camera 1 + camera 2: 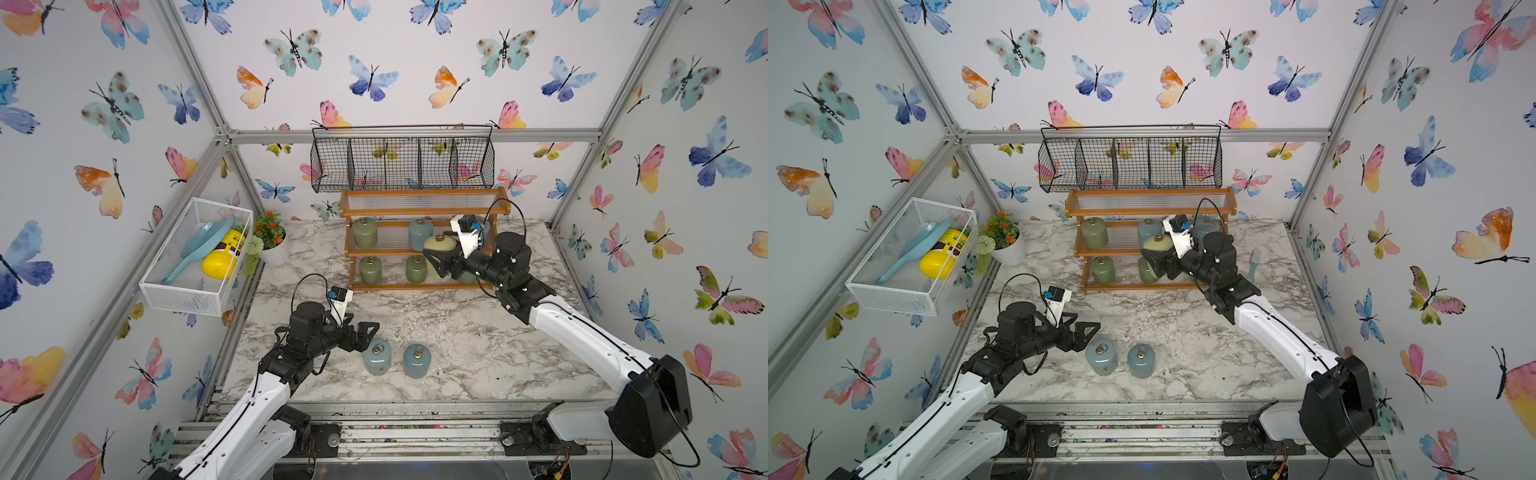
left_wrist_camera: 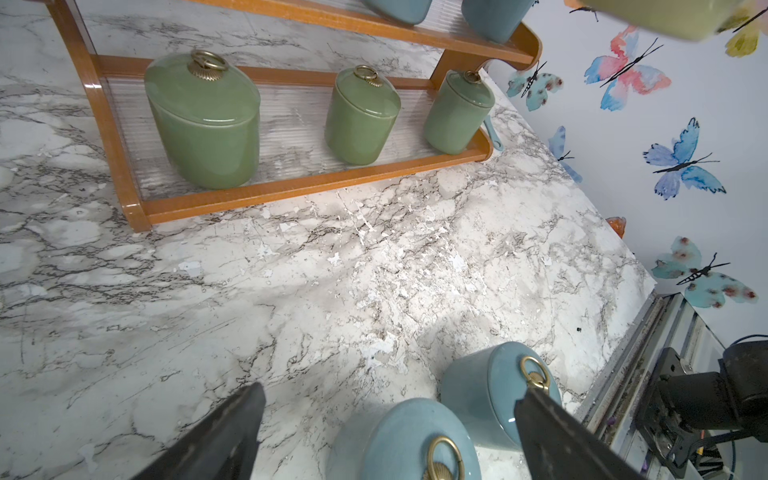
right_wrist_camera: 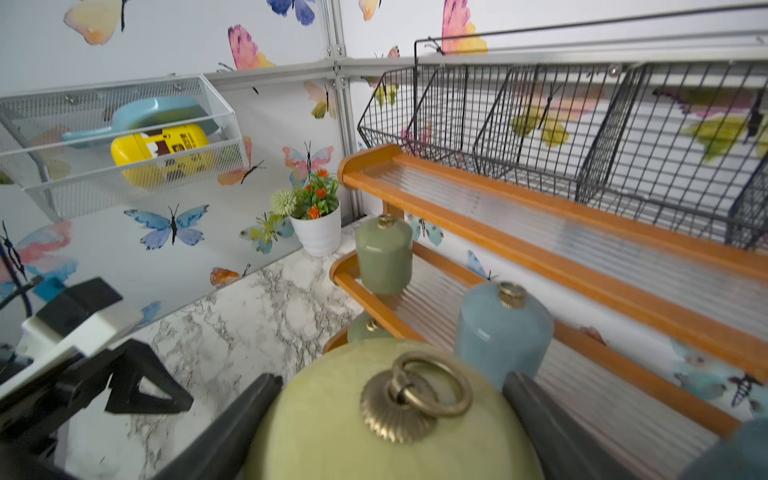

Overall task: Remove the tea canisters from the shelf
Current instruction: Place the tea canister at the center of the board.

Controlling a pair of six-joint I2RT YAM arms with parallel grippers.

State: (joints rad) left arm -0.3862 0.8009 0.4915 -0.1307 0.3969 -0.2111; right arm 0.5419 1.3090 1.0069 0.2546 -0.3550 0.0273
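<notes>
Right of centre, the right gripper clamps the yellow canister just before the shelf, while at lower centre the wide-open left gripper hangs beside two blue canisters.

The right gripper has its two dark fingers clamped against opposite sides of a yellow canister, whose brass ring-pull lid faces the camera. Just beyond it stands the shelf, with an orange wood frame and ribbed clear panels. On the middle tier are a green canister and, nearer, a blue canister. The lid of a second green canister peeks out from the tier below. A black wire basket hangs over the top tier. At the shelf's far end a potted plant sits on the marble table. On the wall a white basket holds a yellow bottle and a blue scoop. Part of the left arm shows at the edge.
</notes>
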